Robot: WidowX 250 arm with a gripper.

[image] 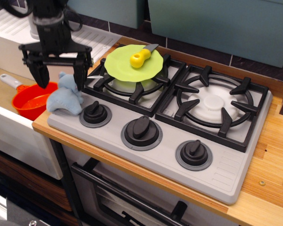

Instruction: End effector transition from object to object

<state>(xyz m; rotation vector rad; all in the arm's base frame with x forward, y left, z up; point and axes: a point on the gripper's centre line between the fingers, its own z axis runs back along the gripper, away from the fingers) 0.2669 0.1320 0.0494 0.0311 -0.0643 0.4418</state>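
My black claw gripper (59,76) hangs from a black vertical arm at the left end of the stove. Its thick fingers (79,74) point down and are spread wide, open and empty. It stands just above a light blue plush elephant (66,98), which sits on the stove's front left corner, with the fingers straddling its upper part. A green plate (133,62) lies on the left burner with a yellow-handled knife (140,57) on it.
An orange strainer pot (30,100) with a grey handle sits in the sink left of the stove. The grey stove (217,165) has three black knobs (141,131) and a bare right burner (214,104). A white drying rack (99,37) is behind.
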